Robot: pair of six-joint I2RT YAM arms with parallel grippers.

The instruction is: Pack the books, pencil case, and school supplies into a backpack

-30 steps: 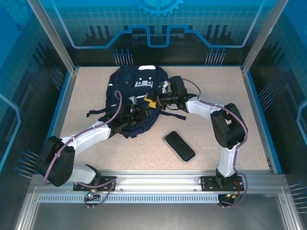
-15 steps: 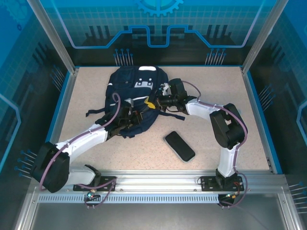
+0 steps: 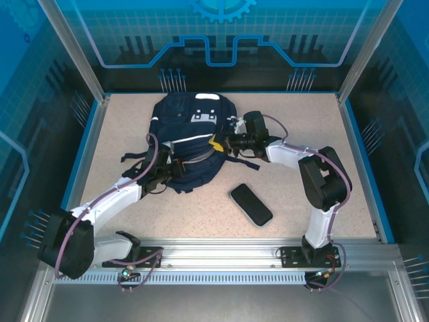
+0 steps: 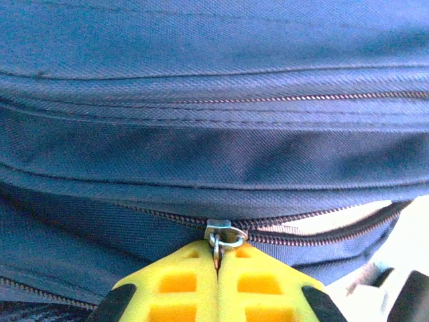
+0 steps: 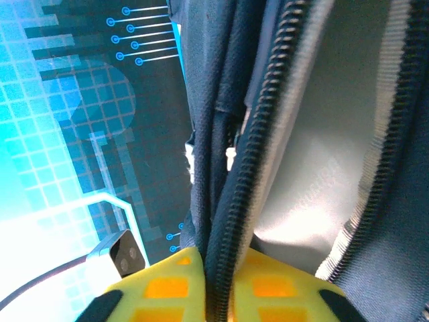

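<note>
The backpack [image 3: 191,131] lies far-centre on the worktop [image 3: 114,131], its zip apparently being worked: left hand [image 4: 218,260] pinched shut on the zipper pull [image 4: 225,235], right hand [image 5: 211,268] clamping the zip edge [image 5: 249,154], so next the pull likely needs drawing along against that brace.

Backpack [image 3: 191,124] lies flat on the surface [image 3: 301,127]. Pencil case [image 3: 251,204] sits before the backpack, off to its right, apart from it. Left fingers [image 4: 177,285] pinch the zipper pull [image 4: 224,236] at the backpack's near edge. Right fingers [image 5: 167,288] clamp its right edge.
</note>
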